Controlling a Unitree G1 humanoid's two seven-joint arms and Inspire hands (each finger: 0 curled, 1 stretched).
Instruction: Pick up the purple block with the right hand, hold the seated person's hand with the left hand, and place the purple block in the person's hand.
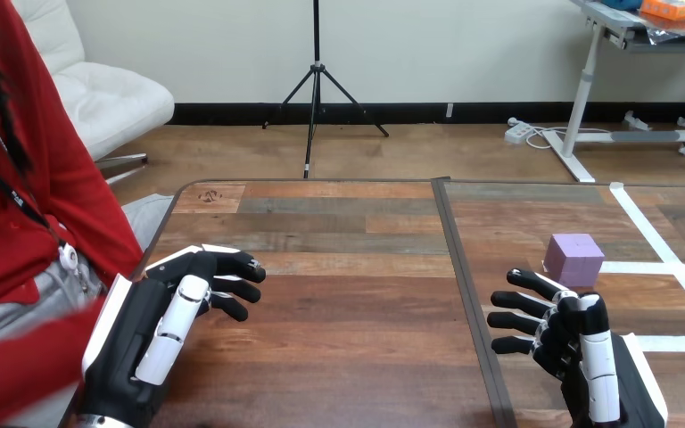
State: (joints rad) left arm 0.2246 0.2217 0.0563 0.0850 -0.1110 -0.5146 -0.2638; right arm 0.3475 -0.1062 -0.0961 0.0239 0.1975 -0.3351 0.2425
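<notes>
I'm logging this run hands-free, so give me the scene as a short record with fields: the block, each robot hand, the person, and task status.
purple block: on the table, right half, beside white tape lines, not held
right robot hand: near side of the block, fingers relaxed, holding nothing
left robot hand: by the table's left edge, fingers relaxed, holding nothing
person: seated at the left; red sleeve close beside the left arm
task status: block not yet picked up
</notes>
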